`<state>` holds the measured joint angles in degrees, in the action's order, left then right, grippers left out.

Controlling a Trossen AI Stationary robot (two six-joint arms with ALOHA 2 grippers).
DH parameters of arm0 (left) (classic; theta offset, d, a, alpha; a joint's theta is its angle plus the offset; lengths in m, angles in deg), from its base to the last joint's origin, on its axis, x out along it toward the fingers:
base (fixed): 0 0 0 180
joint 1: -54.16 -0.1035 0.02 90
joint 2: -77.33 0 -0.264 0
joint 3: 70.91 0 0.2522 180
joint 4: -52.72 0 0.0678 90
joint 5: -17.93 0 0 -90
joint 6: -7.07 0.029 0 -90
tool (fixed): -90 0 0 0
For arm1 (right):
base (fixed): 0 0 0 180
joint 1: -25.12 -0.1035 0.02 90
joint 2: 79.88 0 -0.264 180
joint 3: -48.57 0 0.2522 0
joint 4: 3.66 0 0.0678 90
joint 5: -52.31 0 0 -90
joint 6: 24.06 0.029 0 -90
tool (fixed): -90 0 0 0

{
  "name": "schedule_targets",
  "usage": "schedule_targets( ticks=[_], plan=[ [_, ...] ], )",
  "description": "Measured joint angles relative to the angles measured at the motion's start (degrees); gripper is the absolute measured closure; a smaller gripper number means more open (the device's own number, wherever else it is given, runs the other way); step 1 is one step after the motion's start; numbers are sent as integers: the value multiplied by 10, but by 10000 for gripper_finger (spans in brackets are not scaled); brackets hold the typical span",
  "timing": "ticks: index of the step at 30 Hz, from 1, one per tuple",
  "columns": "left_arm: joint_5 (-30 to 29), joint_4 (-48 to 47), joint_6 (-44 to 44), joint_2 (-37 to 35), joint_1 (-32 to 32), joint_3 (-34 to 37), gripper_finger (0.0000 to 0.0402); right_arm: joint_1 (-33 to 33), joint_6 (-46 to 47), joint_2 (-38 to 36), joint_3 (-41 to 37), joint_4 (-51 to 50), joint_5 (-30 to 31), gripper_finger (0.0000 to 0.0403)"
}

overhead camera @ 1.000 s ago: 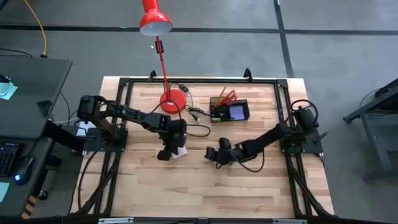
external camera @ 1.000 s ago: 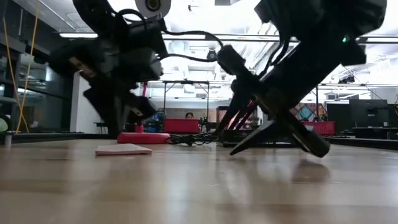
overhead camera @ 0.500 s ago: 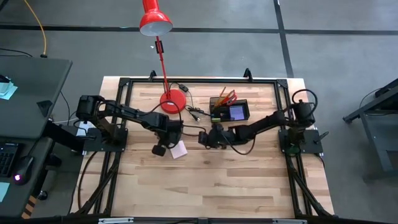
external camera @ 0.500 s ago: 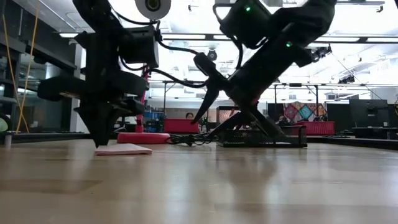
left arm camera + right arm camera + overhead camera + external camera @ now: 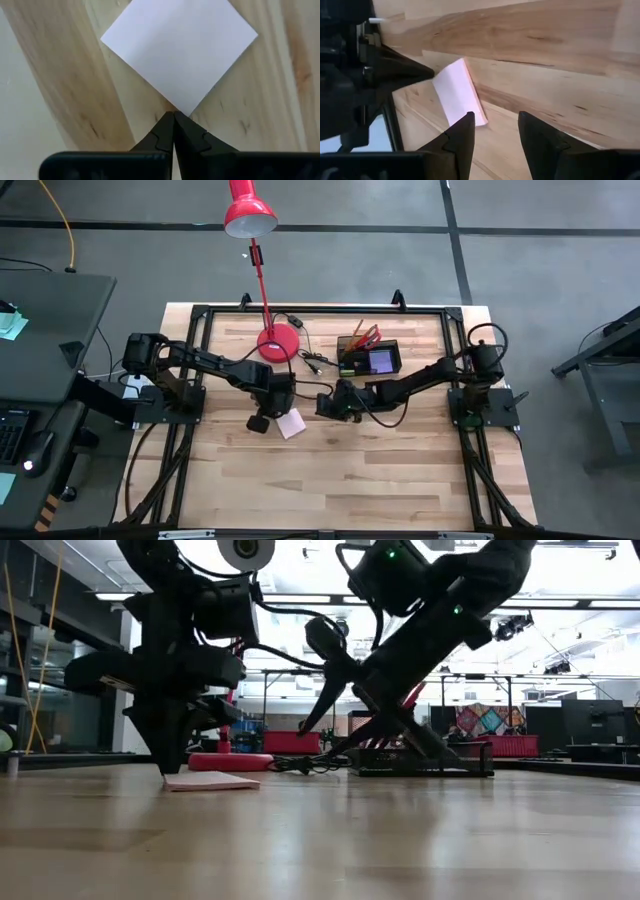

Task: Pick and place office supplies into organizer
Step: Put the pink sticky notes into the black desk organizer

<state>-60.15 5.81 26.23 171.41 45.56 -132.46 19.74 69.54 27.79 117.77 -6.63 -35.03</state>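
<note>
So you've got the left gripper (image 5: 173,116) pinched fully shut with its tip right at one corner of the pink sticky-note pad (image 5: 291,423), which lies flat near the middle of the bench (image 5: 400,480), a bit toward the left side, with nothing gripped. From the low view it looks like the tip is down at bench level touching or nearly touching the pad's edge, so my guess is you're using it to pin or nudge the pad while the other arm comes in. The right gripper (image 5: 495,132) is about half open and empty, hanging just off the bench beside the pad on its right side, fingers aimed toward it but not around it yet. If I were you I'd bring the right one in low and slide one finger under the pad's edge, since a thin flat pad gives you nothing to bite on from straight above; let the shut left tip act as a backstop so the pad doesn't skate away. Go slow, the two grippers are close together there and could bump. The organizer (image 5: 369,360) sits near the far edge, right of the lamp base (image 5: 279,343), well apart from the pad, with a purple pad and the scissors already in it by the look of it
</note>
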Motion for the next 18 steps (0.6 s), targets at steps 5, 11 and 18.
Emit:
schedule_targets(
  ticks=[5,11,18],
  plan=[
    [13,4,-4,0,0,0,401,-3,5,52,10,55,-40,263],
    [26,1,-6,0,0,0,401,-8,9,94,53,72,-51,263],
    [31,3,-6,0,0,0,401,-6,34,98,97,-18,-109,263]
  ],
)
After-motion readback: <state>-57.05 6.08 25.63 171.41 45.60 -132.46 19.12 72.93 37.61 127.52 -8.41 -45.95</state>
